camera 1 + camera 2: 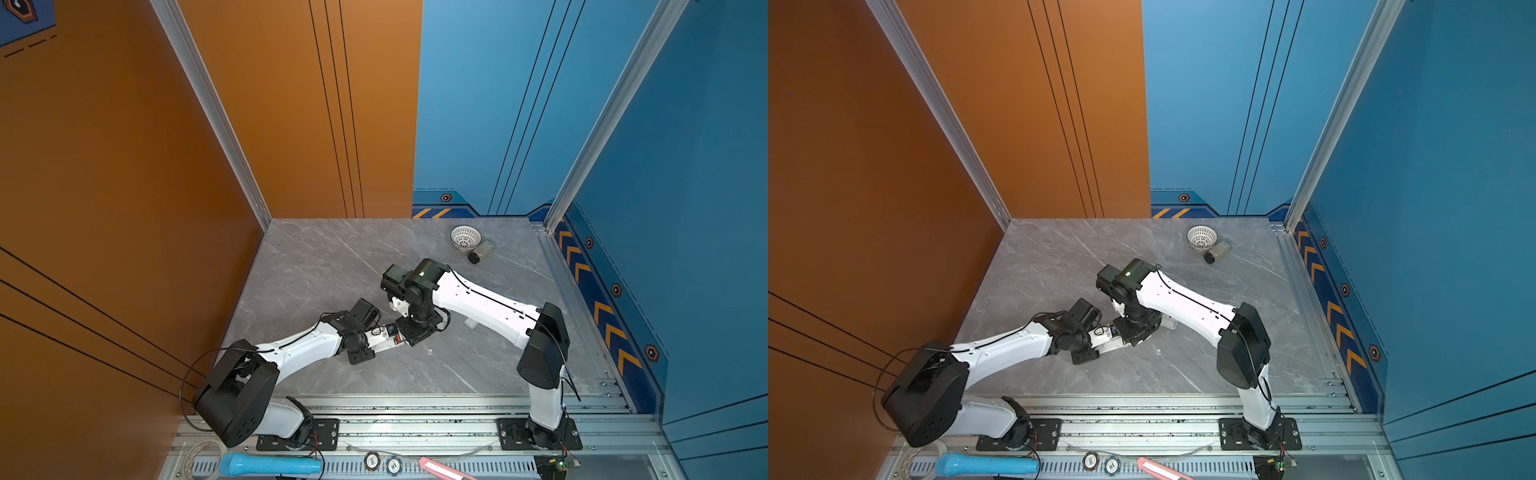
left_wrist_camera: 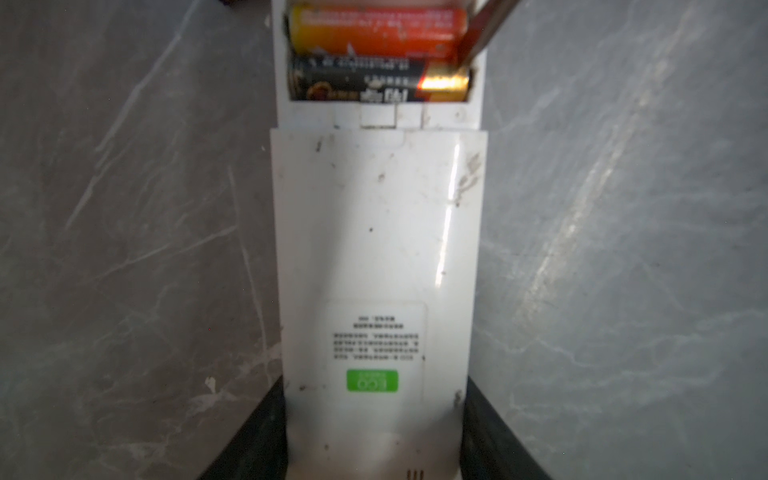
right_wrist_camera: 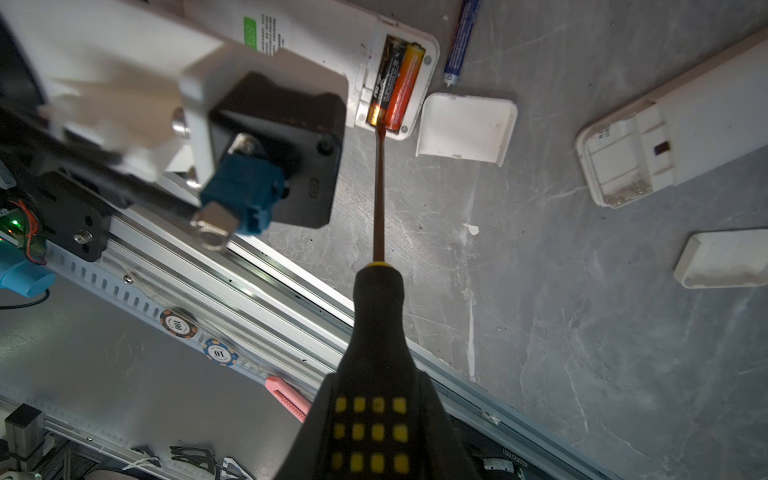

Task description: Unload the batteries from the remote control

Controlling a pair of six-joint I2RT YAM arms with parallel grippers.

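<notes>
Left hand (image 2: 376, 415) clamped remote control (image 2: 374, 208); right hand (image 3: 380, 424) gripped screwdriver (image 3: 379, 316), tip at black-gold battery (image 2: 357, 81) (orange-red battery (image 2: 374, 33) alongside).

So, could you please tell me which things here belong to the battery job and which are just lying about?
Job: remote control; orange-red battery and black-gold battery in its compartment; screwdriver; blue battery, already out; emptied second remote; loose cover.
Lying about: white basket; small jar; poker chips; pink cutter; blue tube.

Orange wall (image 1: 104, 166) meets blue wall (image 1: 478, 104) at the back, grey marbled tabletop (image 1: 332, 257) below, evenly lit.
</notes>
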